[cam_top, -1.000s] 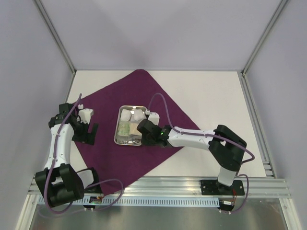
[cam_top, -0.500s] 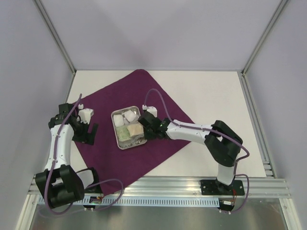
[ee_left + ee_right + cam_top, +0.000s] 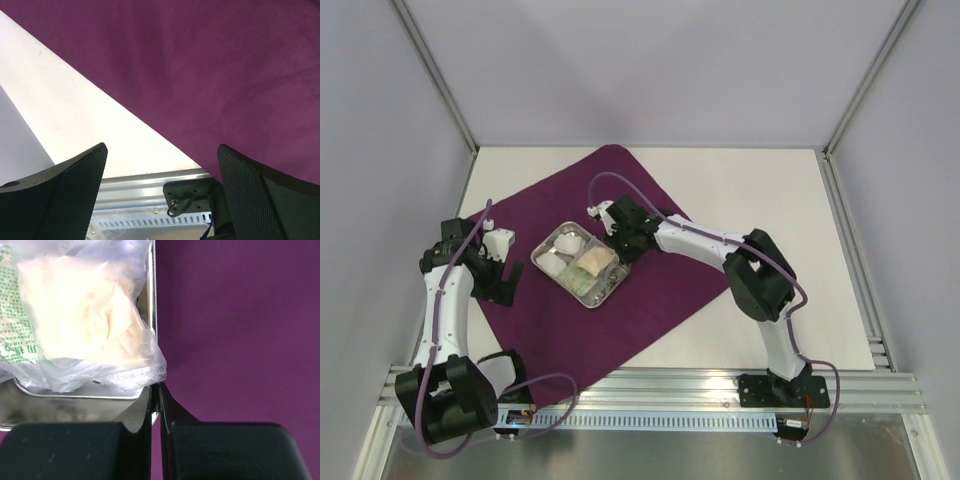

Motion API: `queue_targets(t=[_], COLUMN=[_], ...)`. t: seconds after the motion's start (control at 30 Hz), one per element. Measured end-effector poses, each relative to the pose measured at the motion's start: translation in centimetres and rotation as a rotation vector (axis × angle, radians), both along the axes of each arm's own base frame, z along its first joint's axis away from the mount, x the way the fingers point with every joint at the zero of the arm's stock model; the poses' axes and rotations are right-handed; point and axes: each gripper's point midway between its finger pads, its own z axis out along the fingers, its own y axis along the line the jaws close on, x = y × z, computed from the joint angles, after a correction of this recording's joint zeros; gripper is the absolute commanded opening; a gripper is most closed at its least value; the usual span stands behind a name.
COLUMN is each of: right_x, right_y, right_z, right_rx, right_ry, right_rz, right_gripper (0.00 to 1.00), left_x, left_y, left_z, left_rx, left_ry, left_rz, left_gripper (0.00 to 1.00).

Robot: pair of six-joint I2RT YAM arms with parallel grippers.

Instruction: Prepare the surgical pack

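The deep-purple cloth lies spread flat as a diamond on the white table. On it sits the small steel tray, turned at an angle. It holds white gauze and clear packets. My right gripper is shut on the tray's rim at its right corner. In the right wrist view the right gripper pinches the thin steel tray wall, with a clear packet just ahead. My left gripper stands open over the cloth's left edge. In its wrist view the left gripper holds nothing above the cloth.
White table shows around the cloth. An aluminium rail runs along the near edge. Grey enclosure walls with metal posts close the left, back and right sides. An arm base plate shows in the left wrist view.
The right gripper closed on the tray's rim and swung toward the far left, dragging the tray left and turning it. The left arm stayed nearly still.
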Motion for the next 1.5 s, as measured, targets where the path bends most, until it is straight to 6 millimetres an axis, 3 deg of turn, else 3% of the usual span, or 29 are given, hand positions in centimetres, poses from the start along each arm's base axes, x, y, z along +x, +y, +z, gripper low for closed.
queue_targets(t=[0.43, 0.67, 0.7, 0.8, 0.87, 0.97, 1.0, 1.1, 1.17, 1.27, 1.4, 1.5], right_x=[6.2, 8.2, 8.5, 8.5, 8.2, 7.8, 7.6, 7.2, 7.1, 7.4, 7.7, 7.1], right_y=[2.2, 1.7, 1.4, 0.5, 0.2, 0.5, 0.8, 2.4, 4.0, 6.2, 8.1, 8.5], right_z=[0.1, 0.6, 0.8, 2.2, 3.9, 8.0, 9.6, 13.2, 14.3, 13.3, 8.9, 5.2], right_rx=[-0.044, -0.101, -0.108, -0.117, -0.098, -0.014, 0.034, 0.19, 0.3, 0.407, 0.441, 0.416], right_ry=[-0.108, -0.161, -0.169, -0.185, -0.197, -0.239, -0.256, -0.293, -0.287, -0.235, -0.126, -0.058], right_rz=[0.365, 0.391, 0.388, 0.382, 0.373, 0.327, 0.293, 0.18, 0.097, -0.012, -0.119, -0.165], right_gripper=[0.13, 0.47, 0.57, 0.69, 0.71, 0.64, 0.51, 0.28, 0.21, 0.08, 0.07, 0.07], left_x=[0.0, 0.1, 0.1, 0.2, 0.4, 0.6, 0.7, 1.1, 1.3, 1.5, 1.7, 1.8], left_y=[0.0, 0.2, 0.3, 0.3, 0.4, 0.3, 0.2, 0.1, 0.2, 0.1, 0.2, 0.2], left_z=[-0.4, -1.1, -1.1, -1.2, -1.3, -1.3, -1.3, -1.3, -1.3, -1.2, -1.1, -1.2], left_rx=[-0.006, -0.005, -0.005, -0.003, -0.004, -0.012, -0.016, -0.021, -0.022, -0.025, -0.023, -0.021], left_ry=[0.026, 0.057, 0.06, 0.06, 0.057, 0.051, 0.046, 0.029, 0.022, 0.014, 0.004, -0.001], left_rz=[0.0, 0.004, 0.004, 0.005, 0.005, 0.007, 0.007, 0.012, 0.018, 0.025, 0.026, 0.026], left_gripper=[1.0, 1.0, 1.0, 1.0, 1.0, 1.0, 1.0, 1.0, 1.0, 1.0, 1.0, 1.0])
